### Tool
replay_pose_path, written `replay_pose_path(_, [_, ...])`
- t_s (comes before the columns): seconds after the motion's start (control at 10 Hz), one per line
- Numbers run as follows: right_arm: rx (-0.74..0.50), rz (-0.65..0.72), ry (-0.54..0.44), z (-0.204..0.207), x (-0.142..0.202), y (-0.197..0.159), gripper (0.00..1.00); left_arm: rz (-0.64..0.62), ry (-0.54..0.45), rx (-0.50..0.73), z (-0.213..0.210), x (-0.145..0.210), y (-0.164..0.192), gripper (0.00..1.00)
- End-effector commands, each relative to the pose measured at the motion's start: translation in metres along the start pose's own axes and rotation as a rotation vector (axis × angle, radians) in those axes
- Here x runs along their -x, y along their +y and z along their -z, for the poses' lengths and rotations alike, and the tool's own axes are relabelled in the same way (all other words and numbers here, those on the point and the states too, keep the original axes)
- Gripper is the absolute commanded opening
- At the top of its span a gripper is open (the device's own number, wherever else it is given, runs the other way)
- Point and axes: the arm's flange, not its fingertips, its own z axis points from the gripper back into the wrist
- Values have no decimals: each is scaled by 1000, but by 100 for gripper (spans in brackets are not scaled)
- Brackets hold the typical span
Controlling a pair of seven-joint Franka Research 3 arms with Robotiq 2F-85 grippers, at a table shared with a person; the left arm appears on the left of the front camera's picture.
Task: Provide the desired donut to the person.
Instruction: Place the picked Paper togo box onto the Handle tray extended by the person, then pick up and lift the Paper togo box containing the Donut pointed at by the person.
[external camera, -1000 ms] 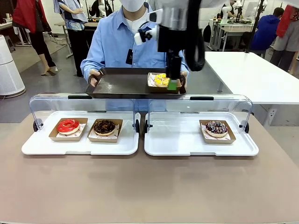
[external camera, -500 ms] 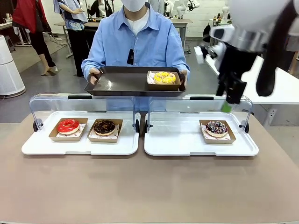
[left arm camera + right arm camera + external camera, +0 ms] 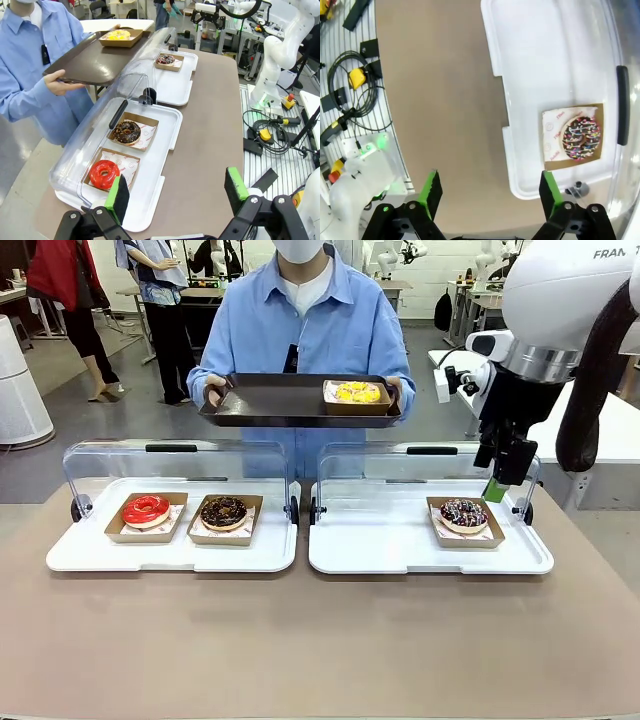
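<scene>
The person (image 3: 300, 320) in a light blue shirt holds a dark tray (image 3: 270, 400) at the far side. On it sits a yellow donut (image 3: 357, 392) in a cardboard box, which the left wrist view also shows as the yellow donut (image 3: 118, 35). My right gripper (image 3: 497, 488) hangs open and empty just above and right of a sprinkled chocolate donut (image 3: 463, 513). From the right wrist, that gripper (image 3: 490, 189) looks down with the sprinkled donut (image 3: 581, 134) off to its right. My left gripper (image 3: 177, 189) is open and empty, held back above the table's near left end.
A red donut (image 3: 146, 509) and a chocolate donut (image 3: 224, 511) lie in boxes on the left white tray (image 3: 170, 555). The right white tray (image 3: 380, 540) holds the sprinkled one. Raised clear lids (image 3: 170, 465) stand behind both trays. Bare brown tabletop (image 3: 320, 640) lies in front.
My right arm has swung from over the person's tray to the right and come down above the sprinkled donut. The person has raised the tray slightly with the yellow donut on it.
</scene>
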Motion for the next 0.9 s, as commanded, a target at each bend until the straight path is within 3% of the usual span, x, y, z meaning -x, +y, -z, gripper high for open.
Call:
replay_pose_path(0.0, [3, -7, -9, -6, 3, 8, 100, 8, -5, 3, -2, 0, -1, 100])
replay_pose_path(0.8, [3, -7, -9, -6, 3, 8, 100, 8, -5, 3, -2, 0, -1, 100])
